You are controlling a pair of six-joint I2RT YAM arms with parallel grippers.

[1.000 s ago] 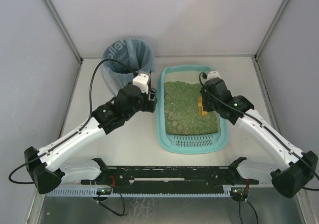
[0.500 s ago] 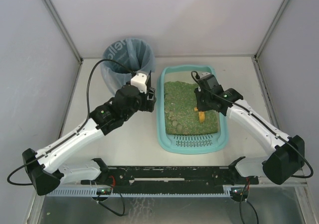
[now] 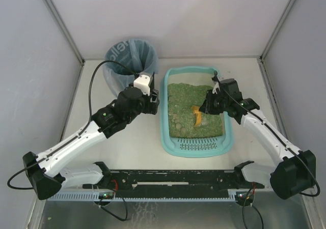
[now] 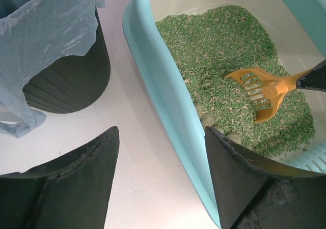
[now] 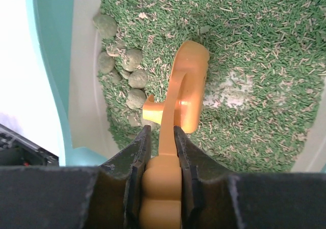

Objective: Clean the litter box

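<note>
The light-teal litter box (image 3: 165,132) lies right of centre, filled with green litter, its slotted grille (image 3: 198,146) at the near end. My right gripper (image 3: 210,106) is shut on the handle of the orange scoop (image 3: 196,114), whose slotted head rests tilted on the litter near the middle. The right wrist view shows the fingers (image 5: 138,152) clamped on the scoop (image 5: 188,86), with grey-green clumps (image 5: 130,71) just left of its head. My left gripper (image 4: 162,132) is open, empty, and hovers just outside the box's left rim (image 4: 163,81).
A round black bin (image 3: 131,61) lined with a blue bag stands at the back left, close to my left gripper. Clumps (image 3: 175,119) lie along the box's left inner wall. White walls enclose the table on three sides.
My right wrist has shifted and turned, swinging the scoop's head from the box's right wall leftward onto the middle of the litter. The left arm has barely moved.
</note>
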